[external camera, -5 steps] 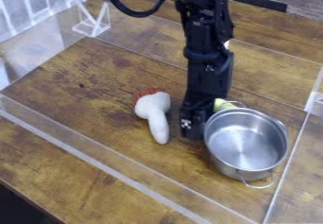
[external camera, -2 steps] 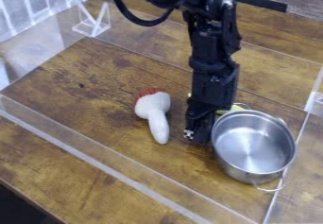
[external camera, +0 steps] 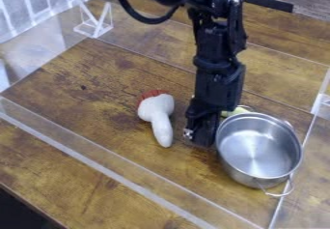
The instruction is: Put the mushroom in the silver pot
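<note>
The wooden counter [external camera: 80, 91] spreads across most of the view, with clear strips running along its near left edge and its right side. The black robot arm [external camera: 219, 35] comes in over the far edge and reaches down to the middle of the right half. Its tool [external camera: 200, 136] is clenched, the tips low beside the pot's left rim; from here I can't tell whether they pinch anything.

The silver pot [external camera: 260, 150] stands toward the right edge, its round mouth facing up and a thin wire loop showing on its near side. It has slid slightly to the right compared with a second ago, and the tool has shifted that way too. Inside, I can see the shiny steel wall and the rounded bottom, catching the light.

The mushroom [external camera: 157, 117] lies on the counter, left of the tool and well apart from the pot. It's mostly white: a plump, rounded head with a patch of red on its far side, and a smooth, narrower stem pointing toward the near edge. It hasn't moved since the earlier view.

Smallest is a bit of yellow-green [external camera: 237, 110], just behind the pot's far left rim, mostly hidden by the pot and the arm.
</note>
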`<state>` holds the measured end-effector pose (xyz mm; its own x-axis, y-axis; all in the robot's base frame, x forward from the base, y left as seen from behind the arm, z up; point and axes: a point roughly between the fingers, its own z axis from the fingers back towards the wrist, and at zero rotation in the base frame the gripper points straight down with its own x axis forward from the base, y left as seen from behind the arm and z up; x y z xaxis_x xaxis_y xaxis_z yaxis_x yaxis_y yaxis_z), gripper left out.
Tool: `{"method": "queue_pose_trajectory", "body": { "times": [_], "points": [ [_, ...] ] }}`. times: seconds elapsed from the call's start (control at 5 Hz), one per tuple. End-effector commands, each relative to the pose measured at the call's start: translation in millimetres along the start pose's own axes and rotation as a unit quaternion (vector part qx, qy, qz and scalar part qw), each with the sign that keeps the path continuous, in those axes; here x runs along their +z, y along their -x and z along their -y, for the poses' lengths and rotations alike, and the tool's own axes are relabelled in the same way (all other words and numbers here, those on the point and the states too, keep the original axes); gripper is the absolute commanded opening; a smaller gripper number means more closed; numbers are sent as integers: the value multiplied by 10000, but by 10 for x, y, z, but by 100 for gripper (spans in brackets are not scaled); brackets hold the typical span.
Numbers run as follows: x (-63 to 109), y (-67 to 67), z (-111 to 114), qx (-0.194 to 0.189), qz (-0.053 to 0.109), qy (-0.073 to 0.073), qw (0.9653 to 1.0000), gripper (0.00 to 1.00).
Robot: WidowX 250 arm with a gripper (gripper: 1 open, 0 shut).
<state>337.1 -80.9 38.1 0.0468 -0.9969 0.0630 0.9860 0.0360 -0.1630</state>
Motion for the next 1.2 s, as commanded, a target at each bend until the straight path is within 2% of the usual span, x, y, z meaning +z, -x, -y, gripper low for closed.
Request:
{"method": "queue_pose_trajectory", "body": {
  "times": [0.0,0.2,0.4,0.8,1.0],
  "points": [
    [435,-62,-61,38,40,-433,9990,0],
    [517,-88,-59,170,-10,-416,9990,0],
    [533,-132,-42,94,-54,-400,9991,0],
    [403,-156,-20,-163,-30,-365,9992,0],
    [402,-16,-26,-307,-16,-347,9989,0]
  ]
}}
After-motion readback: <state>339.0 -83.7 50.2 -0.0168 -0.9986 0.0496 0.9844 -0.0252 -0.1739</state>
